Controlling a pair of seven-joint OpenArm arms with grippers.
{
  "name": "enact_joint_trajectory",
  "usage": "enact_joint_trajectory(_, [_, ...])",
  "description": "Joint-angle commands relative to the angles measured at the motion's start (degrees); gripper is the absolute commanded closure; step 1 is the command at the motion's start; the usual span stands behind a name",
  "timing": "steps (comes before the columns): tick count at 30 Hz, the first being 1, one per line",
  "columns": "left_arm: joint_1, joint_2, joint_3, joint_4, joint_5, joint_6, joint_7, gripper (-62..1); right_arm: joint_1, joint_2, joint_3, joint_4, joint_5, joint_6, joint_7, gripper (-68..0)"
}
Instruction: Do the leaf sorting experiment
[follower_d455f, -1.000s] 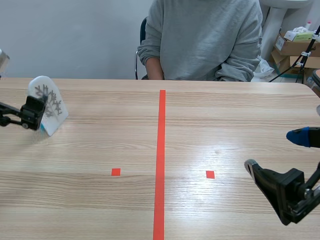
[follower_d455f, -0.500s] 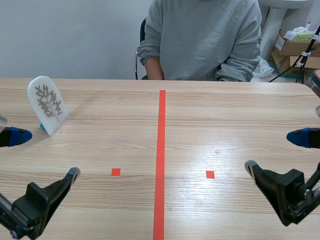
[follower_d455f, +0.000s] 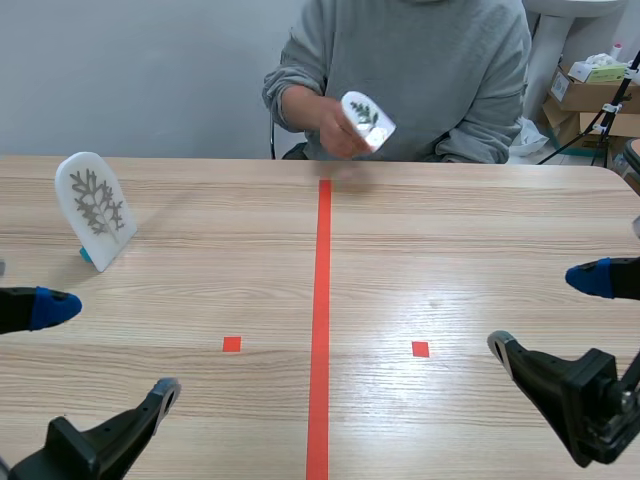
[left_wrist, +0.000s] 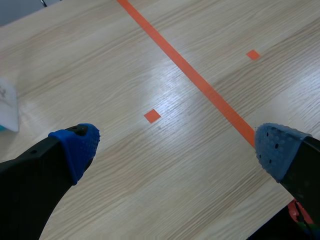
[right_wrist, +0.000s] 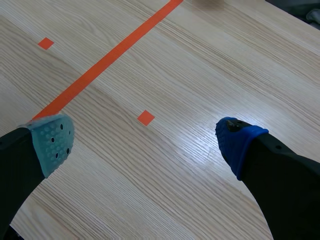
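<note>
Your left gripper (follower_d455f: 117, 346) hangs low over the near left corner of the counter (follower_d455f: 450, 230). Its fingers are spread wide and hold nothing. In the left wrist view the gap between the blue pads (left_wrist: 80, 145) shows only bare wood, one small orange-red square (left_wrist: 152, 116) and a stretch of the tape line (follower_d455f: 321, 300).

Your right gripper (follower_d455f: 536, 312) sits the same way over the near right corner, fully parted and empty. The right wrist view shows the other square (right_wrist: 145, 117) on the wood between its fingers.

The standing leaf card (follower_d455f: 95, 208) is toward the far left corner of the counter, well apart from both grippers. It is a white card with a rounded top and a grey branching leaf on its face. It leans back a little on a small blue foot.

A person in a grey sweatshirt (follower_d455f: 420, 70) sits across from you at the far edge. Their hand (follower_d455f: 335, 128) is raised above that edge, over the far end of the tape line. It holds the held leaf card (follower_d455f: 367, 120), also white with a rounded top and bearing a dark green leaf. That card is in the air, tilted and not touching the counter.

Cardboard boxes (follower_d455f: 585, 95) are stacked beyond the far right corner.
</note>
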Motion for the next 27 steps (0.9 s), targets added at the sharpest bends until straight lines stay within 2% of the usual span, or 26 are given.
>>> enact_joint_trajectory(1, [0.5, 1.5, 0.1, 0.6, -0.2, 0.3, -0.7, -62.3, -0.2, 0.1, 1.2, 0.6, 0.5, 0.3, 0.7, -57.8])
enact_joint_trajectory(12, [0.9, 3.9, 0.1, 0.6, -0.2, 0.3, -0.3, -62.3, -2.2, 0.1, 3.1, 0.6, 0.7, 3.5, 2.0, -57.8])
enact_joint_trajectory(27, [0.9, 3.9, 0.1, 0.6, -0.2, 0.3, -0.3, -62.3, -2.1, 0.1, 3.1, 0.6, 0.7, 3.5, 1.7, -57.8])
